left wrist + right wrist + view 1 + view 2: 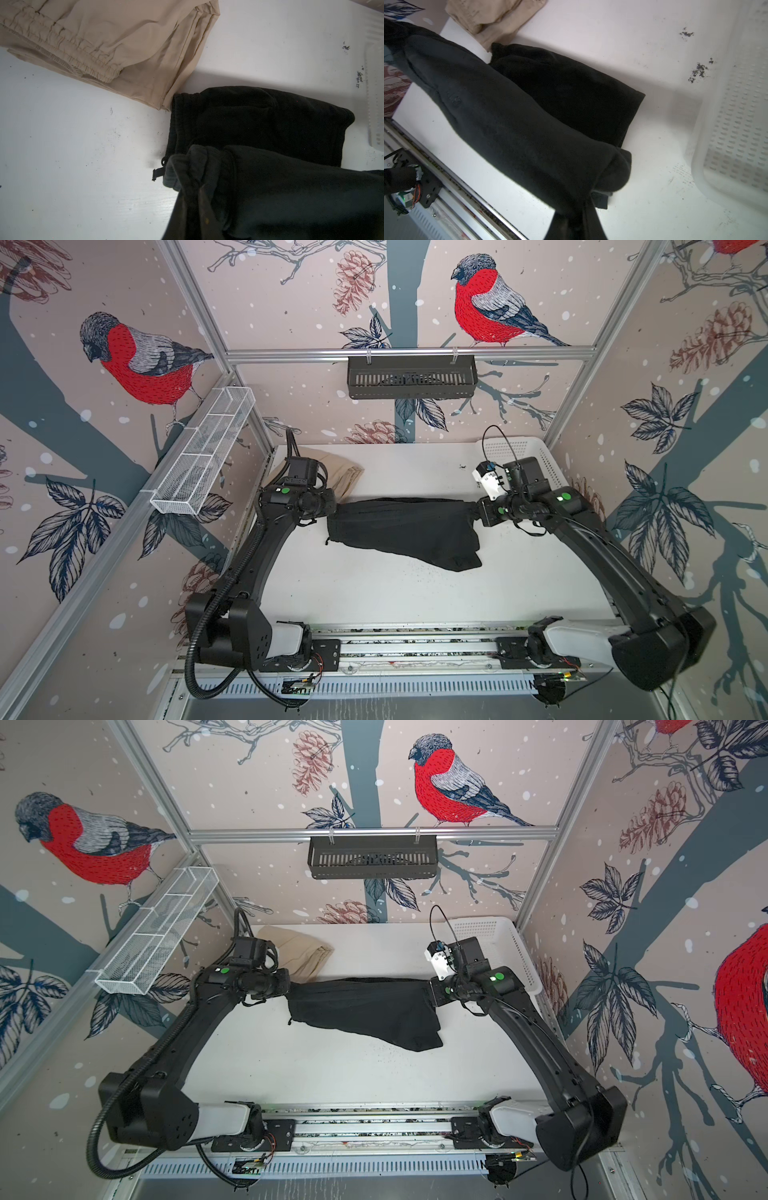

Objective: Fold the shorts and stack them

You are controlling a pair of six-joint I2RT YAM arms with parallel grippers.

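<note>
The left tool [333, 509] is pinched tight on the waistband end of the black shorts [405, 529], and the right tool [478, 511] is clamped just as narrowly on the opposite end. In both top views the cloth hangs stretched between them across the middle of the frame. Its upper edge is taut, and its lower part sags onto the white counter [374, 597], with one leg drooping toward the lower right. The beige shorts [343, 477] lie folded at the upper left of the counter, partly hidden behind the left arm. In the left wrist view their corner [164, 104] sits just beside the black waistband. A white basket [540, 454] stands at the counter's upper right corner.
</note>
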